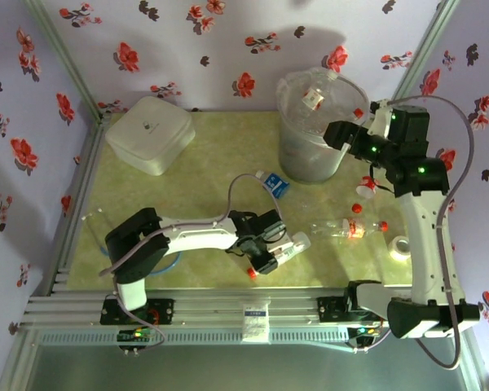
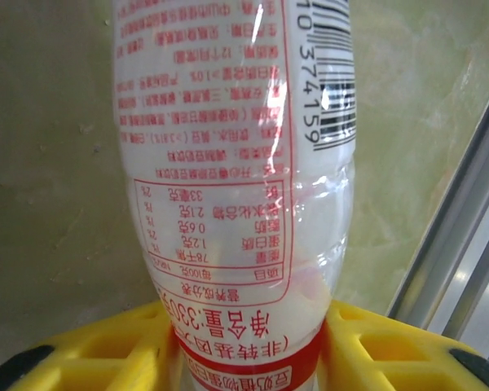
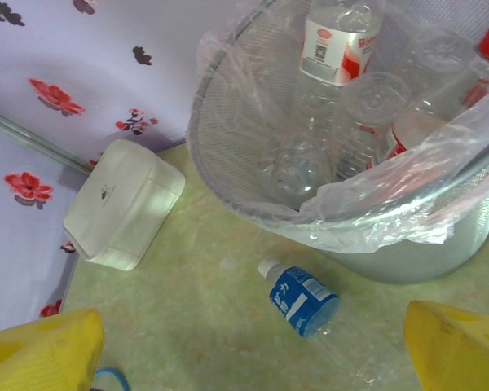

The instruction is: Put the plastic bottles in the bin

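Left wrist view: your left gripper (image 2: pixel 244 358) grips the red-labelled bottle (image 2: pixel 236 204), long axis running up the frame. Top view: the bin (image 1: pixel 307 160) lies upper right, beside your empty, wide-open right gripper (image 1: pixel 338 133).

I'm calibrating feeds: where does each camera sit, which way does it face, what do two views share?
Top external: above, behind; faces down on table; left arm, right arm show.
Left wrist: faces along left fingers at clamped red-labelled bottle.
Right wrist: faces down into bin; right fingers at corners.
Shared: top and right wrist show bin, white box.
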Motion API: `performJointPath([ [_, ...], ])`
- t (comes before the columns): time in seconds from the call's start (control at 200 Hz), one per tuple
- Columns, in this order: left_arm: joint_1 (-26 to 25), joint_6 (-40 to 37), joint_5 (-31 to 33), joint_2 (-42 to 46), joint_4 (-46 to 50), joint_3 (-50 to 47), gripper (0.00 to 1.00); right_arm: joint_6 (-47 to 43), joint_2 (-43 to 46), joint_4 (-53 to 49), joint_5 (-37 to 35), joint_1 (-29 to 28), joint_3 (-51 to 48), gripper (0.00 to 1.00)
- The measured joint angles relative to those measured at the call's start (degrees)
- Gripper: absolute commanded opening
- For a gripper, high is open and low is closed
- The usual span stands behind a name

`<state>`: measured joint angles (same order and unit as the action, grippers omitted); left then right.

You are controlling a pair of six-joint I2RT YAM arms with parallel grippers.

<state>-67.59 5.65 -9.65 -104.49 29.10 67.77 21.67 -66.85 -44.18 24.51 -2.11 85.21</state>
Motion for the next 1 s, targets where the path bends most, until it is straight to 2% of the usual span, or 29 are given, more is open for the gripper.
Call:
performJointPath([
  [0.15, 1.9, 0.5, 1.2, 3.8, -0.7, -2.8, 0.38, 0.5, 0.3, 1.0, 1.7, 0.0, -0.8, 0.95],
  [0.3, 5.6, 2.3, 2.9, 12.6, -2.6, -8.3, 0.38, 1.8, 0.9, 2.8, 4.8, 0.0, -4.0, 0.94],
  [0.435, 10.5, 4.8, 4.2, 21.6, -7.6, -13.6, 0.38, 3.0, 1.3, 5.0, 8.8, -0.7, -8.0, 0.93],
  [0.555, 13.9, 6.8, 5.0, 27.3, -14.1, -17.1, 0.38, 3.0, 1.3, 5.6, 10.5, -4.0, -9.4, 0.91],
  [0.82, 15.4, 8.9, 4.9, 29.5, -24.4, -18.9, 0.39, 3.4, -1.1, 9.1, 12.4, -13.5, -11.5, 0.81],
  [1.0, 15.4, 8.9, 3.7, 29.5, -27.0, -18.9, 0.39, 3.5, -6.9, 10.4, 12.3, -16.5, -11.7, 0.87],
])
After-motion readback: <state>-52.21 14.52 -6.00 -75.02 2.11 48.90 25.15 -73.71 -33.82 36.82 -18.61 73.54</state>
